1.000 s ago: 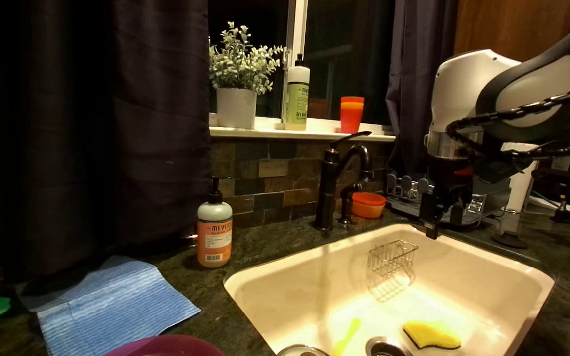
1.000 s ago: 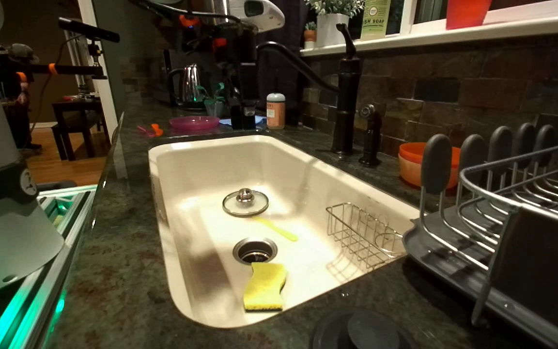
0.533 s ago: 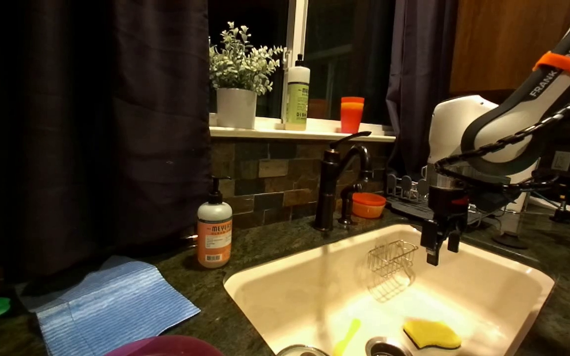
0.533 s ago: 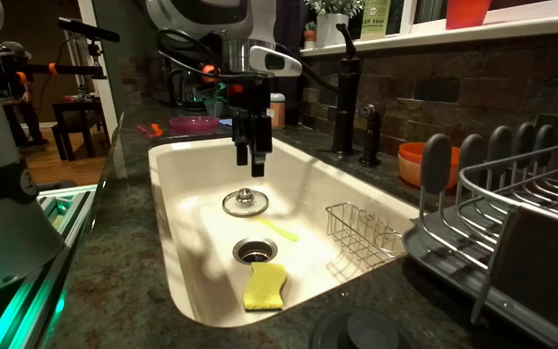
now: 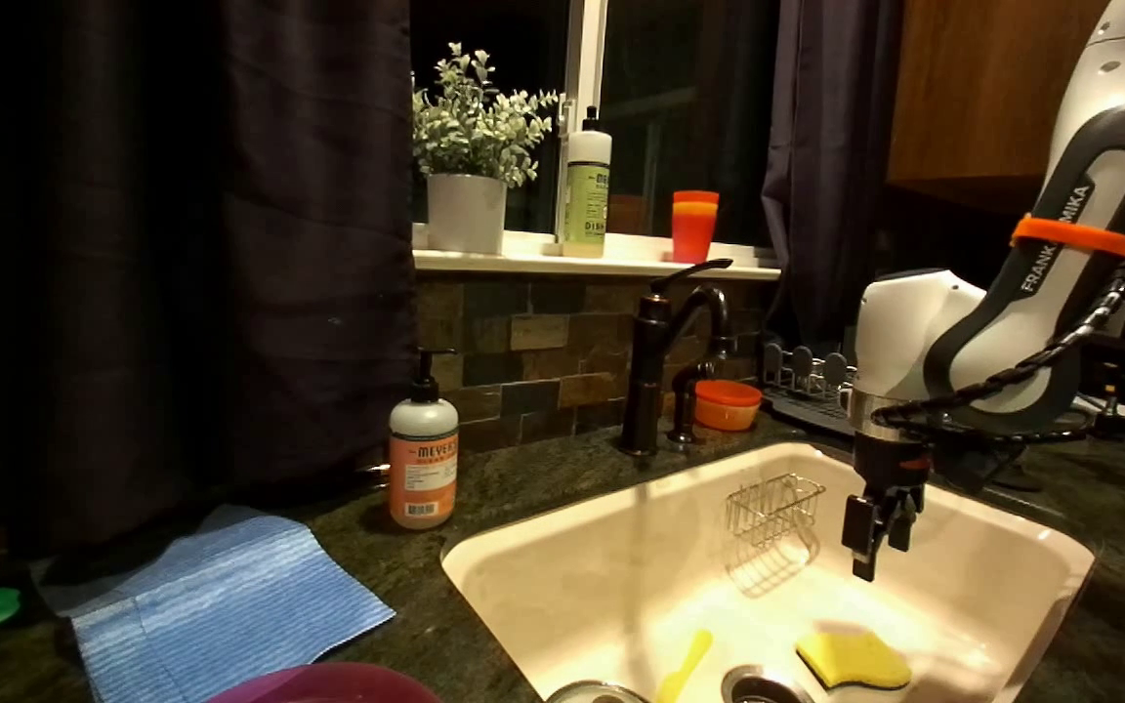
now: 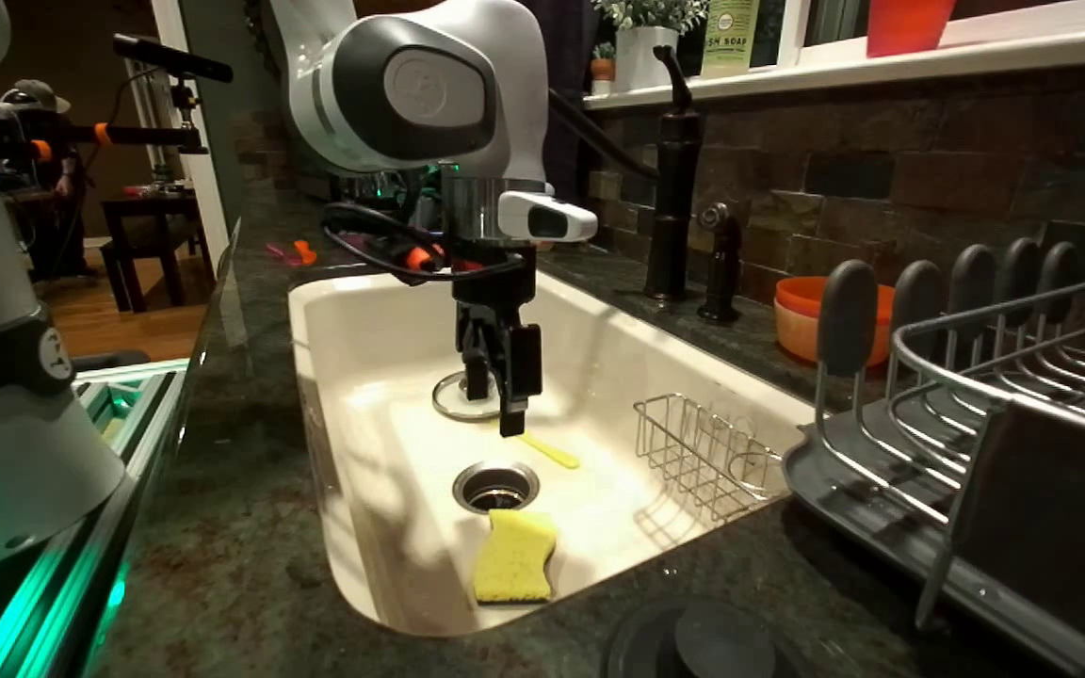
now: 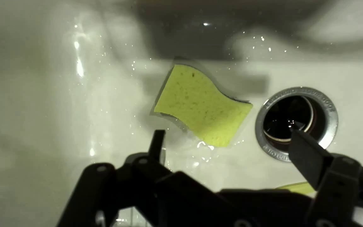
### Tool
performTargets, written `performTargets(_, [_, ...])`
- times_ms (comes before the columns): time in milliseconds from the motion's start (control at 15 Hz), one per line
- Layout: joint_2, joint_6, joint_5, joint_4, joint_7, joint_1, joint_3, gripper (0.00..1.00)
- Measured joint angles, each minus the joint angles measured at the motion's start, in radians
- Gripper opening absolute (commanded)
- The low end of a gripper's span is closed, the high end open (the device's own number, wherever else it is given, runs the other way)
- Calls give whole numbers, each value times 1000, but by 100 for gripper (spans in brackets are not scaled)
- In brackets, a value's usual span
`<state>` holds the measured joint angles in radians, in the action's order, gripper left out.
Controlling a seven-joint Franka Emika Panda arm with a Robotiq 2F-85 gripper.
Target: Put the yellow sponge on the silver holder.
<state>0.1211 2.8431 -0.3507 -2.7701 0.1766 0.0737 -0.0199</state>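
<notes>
The yellow sponge (image 5: 854, 659) lies flat on the sink floor beside the drain, also in an exterior view (image 6: 516, 557). It fills the middle of the wrist view (image 7: 203, 105). The silver holder (image 5: 772, 510) is a small wire caddy on the sink's inner wall, also in an exterior view (image 6: 707, 457); it looks empty. My gripper (image 5: 882, 557) points down inside the sink space, above the sink floor, apart from the sponge, also in an exterior view (image 6: 495, 412). In the wrist view its fingers (image 7: 227, 135) are wide apart with nothing between them.
The sink (image 6: 345, 589) has a drain (image 6: 495, 487), a yellow utensil (image 6: 550, 452) and a glass lid (image 6: 448, 400). The black faucet (image 6: 674, 188) and grey dish rack (image 6: 938, 499) stand at its edge. A blue cloth (image 5: 221, 605) and soap bottle (image 5: 424, 469) are on the counter.
The arm has come down, and my gripper has moved from above the sink's rim level to lower inside the sink space. The sponge and holder have not moved.
</notes>
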Motion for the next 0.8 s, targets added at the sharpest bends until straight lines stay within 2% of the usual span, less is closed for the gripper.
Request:
performTargets(333, [17,-6,-1,13,14,-26,-28,100])
performTargets(800, [153,-5,-32,78,144,-151,-131,100])
